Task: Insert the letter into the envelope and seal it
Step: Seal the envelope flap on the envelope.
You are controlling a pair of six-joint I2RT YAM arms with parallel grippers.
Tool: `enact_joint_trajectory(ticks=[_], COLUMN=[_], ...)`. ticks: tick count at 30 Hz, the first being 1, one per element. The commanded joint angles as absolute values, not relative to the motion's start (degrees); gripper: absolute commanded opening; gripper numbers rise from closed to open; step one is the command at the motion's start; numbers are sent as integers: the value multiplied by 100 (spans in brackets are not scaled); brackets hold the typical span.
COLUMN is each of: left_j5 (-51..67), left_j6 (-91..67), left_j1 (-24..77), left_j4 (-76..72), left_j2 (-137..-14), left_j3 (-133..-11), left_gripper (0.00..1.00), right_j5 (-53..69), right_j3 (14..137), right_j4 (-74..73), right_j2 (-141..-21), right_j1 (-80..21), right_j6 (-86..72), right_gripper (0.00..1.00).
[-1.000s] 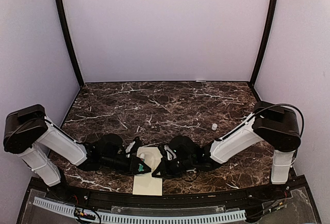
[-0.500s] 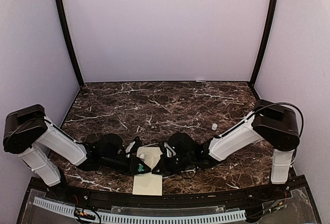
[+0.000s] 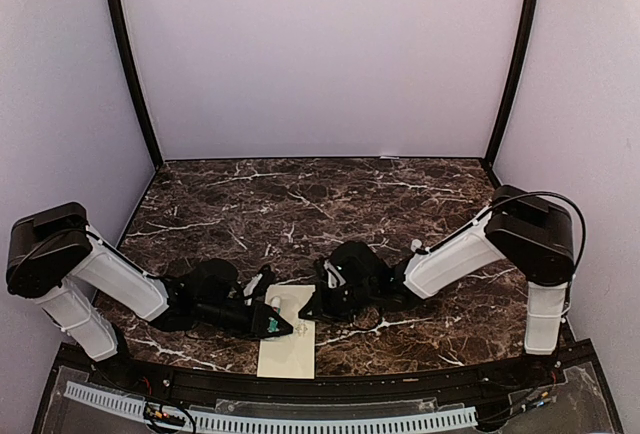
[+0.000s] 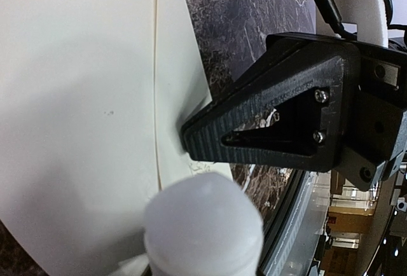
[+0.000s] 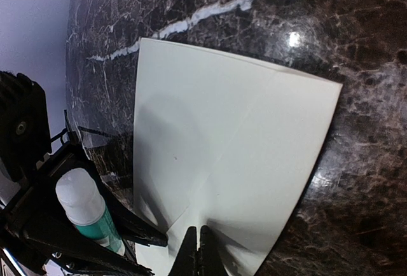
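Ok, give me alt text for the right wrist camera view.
A cream envelope lies flat on a dark marble table, flap folded down. The right fingers, shut, sit at its lower edge; the left fingers hold a white-and-teal tube beside it.

The long plain cream paper envelope [image 3: 286, 349] lay flat on the dark marble table [image 3: 300, 204]. Its length ran away from the near edge, with one short end at that edge. Its pointed triangular flap [image 5: 210, 161] faced up, folded down against the body.
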State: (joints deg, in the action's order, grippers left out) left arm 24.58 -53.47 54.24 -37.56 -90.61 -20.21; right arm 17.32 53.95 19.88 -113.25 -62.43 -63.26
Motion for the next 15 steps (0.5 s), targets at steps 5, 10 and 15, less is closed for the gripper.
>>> enact_joint_trajectory(ticks=[5, 10, 15], left_j5=[2387, 2382, 2343], left_j6=[-5212, -5212, -5204], left_j1=[5449, 5445, 5441], left_j4=[-3204, -3176, -3113], left_j2=[-9088, -9066, -8994], left_j3=[-1933, -1921, -1908], left_gripper=[0, 0, 0], right_j5=[1778, 1846, 1809], right_j3=[5432, 5318, 5063], right_j4=[1698, 1730, 1829], right_j2=[-11543, -11589, -11505], right_j1=[-6460, -6690, -6850], right_j6=[-6194, -6299, -6480], right_gripper=[0, 0, 0])
